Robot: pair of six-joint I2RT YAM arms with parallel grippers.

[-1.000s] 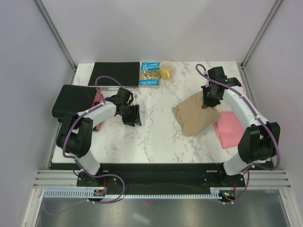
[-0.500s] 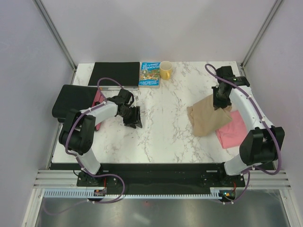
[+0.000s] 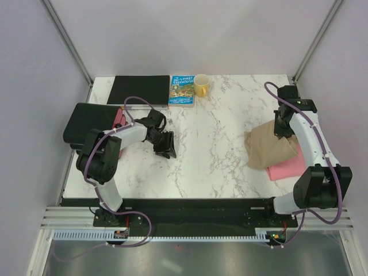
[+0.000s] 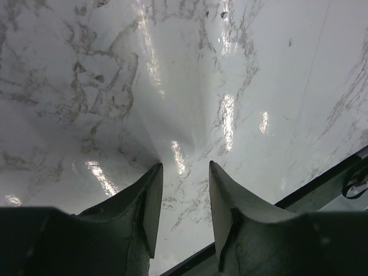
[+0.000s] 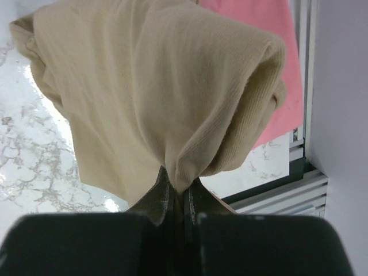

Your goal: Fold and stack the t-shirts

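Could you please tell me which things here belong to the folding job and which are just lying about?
Job: tan t-shirt, held by right gripper; pink t-shirt.
Lying about: book, yellow mug, black pad, black box.

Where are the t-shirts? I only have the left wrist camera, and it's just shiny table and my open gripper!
Observer: Over on the right side. The right gripper is shut on the tan shirt, which is bunched up.
Operator: Where's the other one?
Observer: The pink shirt lies flat by the right edge of the table, and the tan shirt overlaps part of it.
Operator: Anything near my arm?
Observer: A black box sits at the left edge, to the left of the left gripper.
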